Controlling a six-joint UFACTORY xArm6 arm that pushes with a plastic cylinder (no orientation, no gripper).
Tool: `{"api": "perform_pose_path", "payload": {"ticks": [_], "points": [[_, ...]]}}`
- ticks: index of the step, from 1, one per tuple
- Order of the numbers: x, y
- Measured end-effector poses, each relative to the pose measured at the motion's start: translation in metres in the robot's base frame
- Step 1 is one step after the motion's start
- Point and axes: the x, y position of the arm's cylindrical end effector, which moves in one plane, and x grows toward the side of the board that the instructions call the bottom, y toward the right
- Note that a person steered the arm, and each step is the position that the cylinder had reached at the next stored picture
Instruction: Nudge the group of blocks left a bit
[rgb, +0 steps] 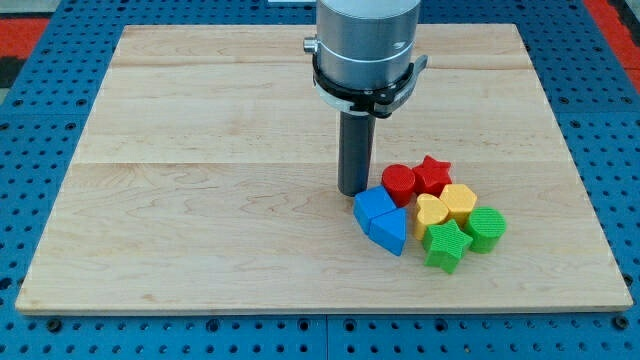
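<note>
Pale wooden board (200, 150) lies on a blue pegboard bench (40, 330), and nearly all of its surface is bare. My tip (352, 192) serves as the landmark for everything else.

It carries no jaws and holds nothing; it is a plain dark rod standing upright, its lower end down at the board. Whether it touches any block I cannot tell, though it looks just beside two of them.

All eight blocks sit packed together as one group, toward the view's right and bottom of my tip. Immediately to its right is the red cylinder (398, 181), and beyond that the red star (432, 174). Just below my tip, slightly right, is the blue cube-like block (373, 207), with the blue wedge-shaped block (390, 232) further down. Farther right and lower are the yellow rounded block (431, 211) and the yellow hexagonal block (459, 200). Lowest and farthest sit the green star (446, 244) and the green cylinder-like block (487, 228).

Such tight packing suits the task, since a push on one side should carry through neighbours. However, my tip stands on the group's left edge, the side toward which the blocks must travel. By my judgement, it would first need to go round to the group's right flank, near the green blocks, before any leftward nudge.
</note>
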Motion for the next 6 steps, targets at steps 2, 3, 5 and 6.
{"api": "perform_pose_path", "payload": {"ticks": [2, 3, 5, 6], "points": [[-0.057, 0.014], [-0.066, 0.023], [-0.087, 0.116], [-0.100, 0.121]]}}
